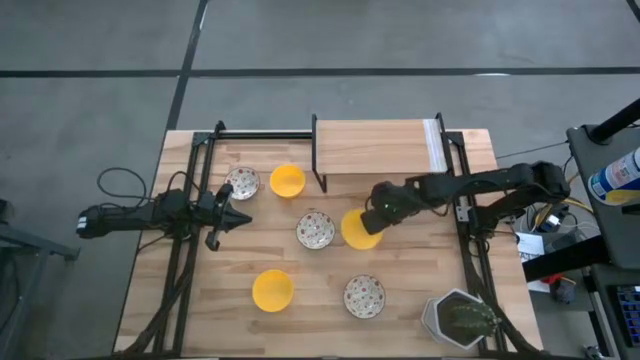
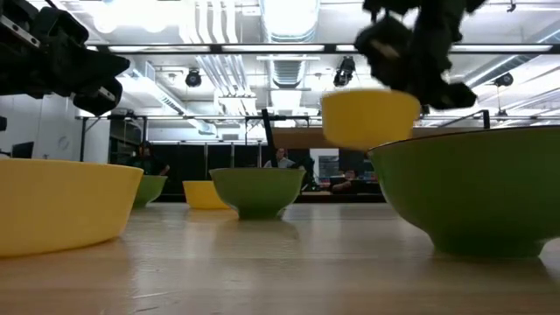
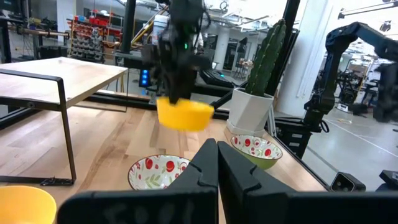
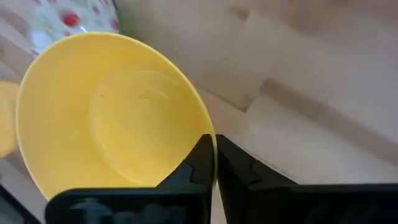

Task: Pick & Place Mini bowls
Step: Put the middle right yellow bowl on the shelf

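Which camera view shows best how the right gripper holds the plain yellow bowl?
The right wrist view: the right gripper is shut on the plain yellow bowl, pinching its rim. The low view shows it lifted off the table. The high view hides part of it under the arm. The left wrist view shows it from afar.

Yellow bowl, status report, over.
Right gripper shut on yellow bowl, lifted clear of table. Left gripper shut, empty, waiting at left. Speckled bowl close beside; nothing blocking.

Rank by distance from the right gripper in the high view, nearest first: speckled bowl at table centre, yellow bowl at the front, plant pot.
From the right gripper, holding a yellow bowl:
1. Speckled bowl at table centre, just beside it toward the left arm.
2. Plant pot, front right corner.
3. Yellow bowl at the front, front left of centre.
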Action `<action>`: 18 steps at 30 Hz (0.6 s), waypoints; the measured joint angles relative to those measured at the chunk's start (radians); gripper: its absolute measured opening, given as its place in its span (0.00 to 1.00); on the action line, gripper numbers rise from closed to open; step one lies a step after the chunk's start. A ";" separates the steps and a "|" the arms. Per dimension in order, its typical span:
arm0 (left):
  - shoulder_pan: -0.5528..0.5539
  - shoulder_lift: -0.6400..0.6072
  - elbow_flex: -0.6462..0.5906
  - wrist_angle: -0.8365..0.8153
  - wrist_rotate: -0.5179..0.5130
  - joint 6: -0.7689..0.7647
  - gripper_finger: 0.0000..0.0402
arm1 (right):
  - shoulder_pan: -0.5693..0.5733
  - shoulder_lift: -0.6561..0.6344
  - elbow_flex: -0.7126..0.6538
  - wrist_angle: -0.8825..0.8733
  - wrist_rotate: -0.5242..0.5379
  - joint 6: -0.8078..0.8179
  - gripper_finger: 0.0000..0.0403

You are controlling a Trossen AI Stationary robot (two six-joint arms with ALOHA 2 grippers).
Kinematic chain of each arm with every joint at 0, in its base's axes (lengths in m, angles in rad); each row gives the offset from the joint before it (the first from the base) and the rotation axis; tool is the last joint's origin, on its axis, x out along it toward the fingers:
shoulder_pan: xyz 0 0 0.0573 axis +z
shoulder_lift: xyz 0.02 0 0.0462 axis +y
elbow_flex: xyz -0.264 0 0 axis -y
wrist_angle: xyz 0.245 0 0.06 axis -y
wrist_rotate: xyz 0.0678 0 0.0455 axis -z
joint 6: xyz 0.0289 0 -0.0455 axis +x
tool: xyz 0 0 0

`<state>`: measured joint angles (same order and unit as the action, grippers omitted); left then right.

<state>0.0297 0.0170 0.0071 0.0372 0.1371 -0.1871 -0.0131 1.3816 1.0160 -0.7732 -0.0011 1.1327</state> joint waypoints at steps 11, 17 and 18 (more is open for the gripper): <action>0.000 0.000 0.000 0.000 0.000 0.000 0.00 | -0.224 -0.033 0.344 -0.442 0.059 -0.245 0.02; 0.000 0.000 0.000 0.000 0.000 0.000 0.00 | -0.431 -0.063 0.379 -0.531 0.136 -0.376 0.02; 0.000 0.000 0.000 0.000 0.000 0.000 0.00 | -0.473 -0.069 0.373 -0.530 0.136 -0.397 0.02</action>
<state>0.0297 0.0174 0.0071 0.0370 0.1371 -0.1871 -0.4866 1.3131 1.3890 -1.3028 0.1345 0.7358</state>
